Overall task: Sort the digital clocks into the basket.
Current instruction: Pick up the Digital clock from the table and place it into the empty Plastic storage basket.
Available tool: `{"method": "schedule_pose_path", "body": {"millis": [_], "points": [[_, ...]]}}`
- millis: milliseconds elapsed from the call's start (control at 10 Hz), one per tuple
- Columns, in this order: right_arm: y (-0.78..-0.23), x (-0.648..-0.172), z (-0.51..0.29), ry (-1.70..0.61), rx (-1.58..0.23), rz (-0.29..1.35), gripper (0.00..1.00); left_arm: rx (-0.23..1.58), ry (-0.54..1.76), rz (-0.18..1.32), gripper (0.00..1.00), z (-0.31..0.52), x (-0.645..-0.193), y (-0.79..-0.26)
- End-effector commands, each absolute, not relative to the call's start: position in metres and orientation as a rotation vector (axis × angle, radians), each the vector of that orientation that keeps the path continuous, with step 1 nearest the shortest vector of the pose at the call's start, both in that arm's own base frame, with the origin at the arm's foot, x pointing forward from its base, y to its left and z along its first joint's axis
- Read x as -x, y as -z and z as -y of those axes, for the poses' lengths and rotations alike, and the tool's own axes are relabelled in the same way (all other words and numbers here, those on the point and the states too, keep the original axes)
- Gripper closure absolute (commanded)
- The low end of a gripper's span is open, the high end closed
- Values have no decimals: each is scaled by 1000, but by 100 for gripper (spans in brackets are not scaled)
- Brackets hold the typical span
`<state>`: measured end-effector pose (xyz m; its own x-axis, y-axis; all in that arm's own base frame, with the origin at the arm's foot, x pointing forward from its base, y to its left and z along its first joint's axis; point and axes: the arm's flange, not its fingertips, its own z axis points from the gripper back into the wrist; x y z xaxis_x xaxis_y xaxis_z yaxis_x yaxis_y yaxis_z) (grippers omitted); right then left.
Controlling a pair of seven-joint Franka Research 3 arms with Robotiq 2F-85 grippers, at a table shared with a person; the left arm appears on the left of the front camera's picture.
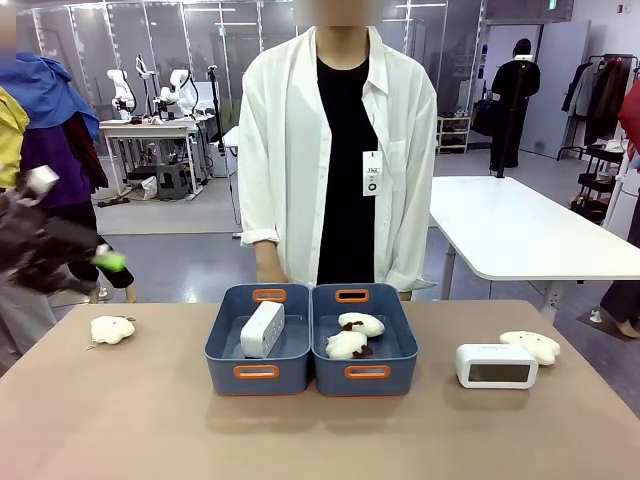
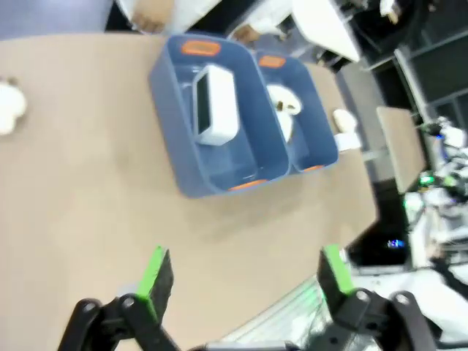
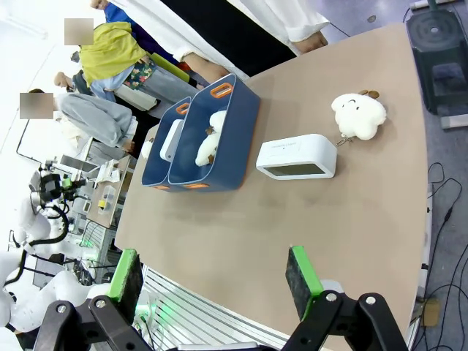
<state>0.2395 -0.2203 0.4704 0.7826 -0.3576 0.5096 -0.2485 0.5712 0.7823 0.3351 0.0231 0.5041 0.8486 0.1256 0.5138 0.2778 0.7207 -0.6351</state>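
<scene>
One white digital clock [image 1: 262,328] lies inside the left blue basket [image 1: 226,345], also seen from my left wrist as the clock [image 2: 214,104] in the basket [image 2: 175,146]. A second digital clock [image 1: 496,365] stands on the table to the right of the bins, its grey display facing me; the right wrist view has this clock [image 3: 296,157] well ahead of my right gripper [image 3: 213,278]. That gripper is open and empty, above the table's near edge. My left gripper [image 2: 245,274] is open and empty too, raised off the table's left side, where it appears blurred [image 1: 100,258].
The twin blue bin [image 1: 405,345] on the right holds two cream plush toys [image 1: 355,335]. Another plush [image 1: 530,345] lies just right of the standing clock, and one [image 1: 112,329] sits far left. A person in a white shirt [image 1: 290,150] stands behind the bins.
</scene>
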Motion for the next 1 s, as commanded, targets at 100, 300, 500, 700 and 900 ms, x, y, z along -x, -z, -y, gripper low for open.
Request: {"method": "schedule_pose_path", "body": {"millis": [100,300,500,700,900], "points": [[-471,-238,220,56,-990,716,0,885,-52,651,0,-99,-287,-484],[-471,-238,220,56,-990,716,0,973,-172,667,0,-133,-278,-452],[-471,-238,220,56,-990,716,0,1082,-222,768,0,-154,-277,-426],[-471,-238,220,56,-990,716,0,1156,-286,748,0,-167,-290,-387],[-471,-238,220,56,-990,716,0,1201,-261,783,0,-157,-319,-376]]}}
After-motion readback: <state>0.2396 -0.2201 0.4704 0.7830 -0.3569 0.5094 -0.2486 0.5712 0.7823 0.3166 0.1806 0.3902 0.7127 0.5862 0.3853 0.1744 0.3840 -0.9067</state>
